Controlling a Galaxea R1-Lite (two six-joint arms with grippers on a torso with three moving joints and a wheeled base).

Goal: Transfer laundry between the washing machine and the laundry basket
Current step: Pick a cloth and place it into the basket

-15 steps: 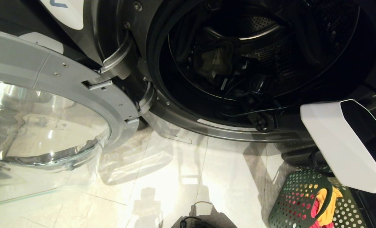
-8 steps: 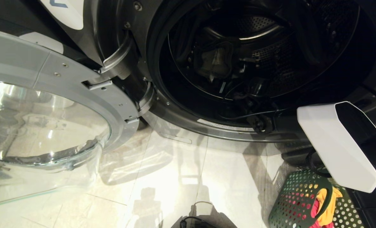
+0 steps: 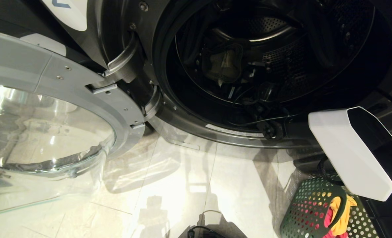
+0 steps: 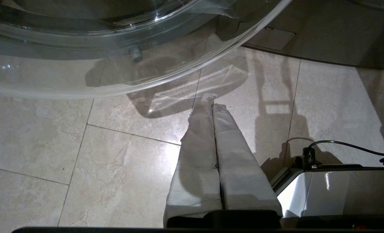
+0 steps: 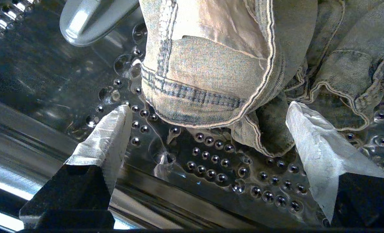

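Note:
The washing machine [image 3: 189, 129] stands with its round glass door [image 3: 83, 82] swung open to the left. Faded denim jeans [image 5: 211, 58] lie crumpled on the perforated steel drum [image 5: 217, 168]; in the head view they show as a pale patch deep inside [image 3: 224, 61]. My right arm [image 3: 347, 152] reaches into the drum. My right gripper [image 5: 208, 113] is open, its fingertips on either side of the jeans' near hem, nothing clamped. The green laundry basket [image 3: 301, 211] stands at the lower right with yellow-orange [image 3: 344, 211] and red [image 3: 328, 221] garments. My left gripper [image 4: 212, 103] hangs shut above the floor.
The open door overhangs the pale tiled floor [image 3: 182, 185] on the left. A drum paddle [image 5: 88, 19] rises beside the jeans. A black cable [image 4: 350, 147] and part of my base [image 4: 334, 191] sit close to the left gripper.
The right arm's white casing has shifted very slightly toward the drum. The jeans, the basket and the left arm look as before.

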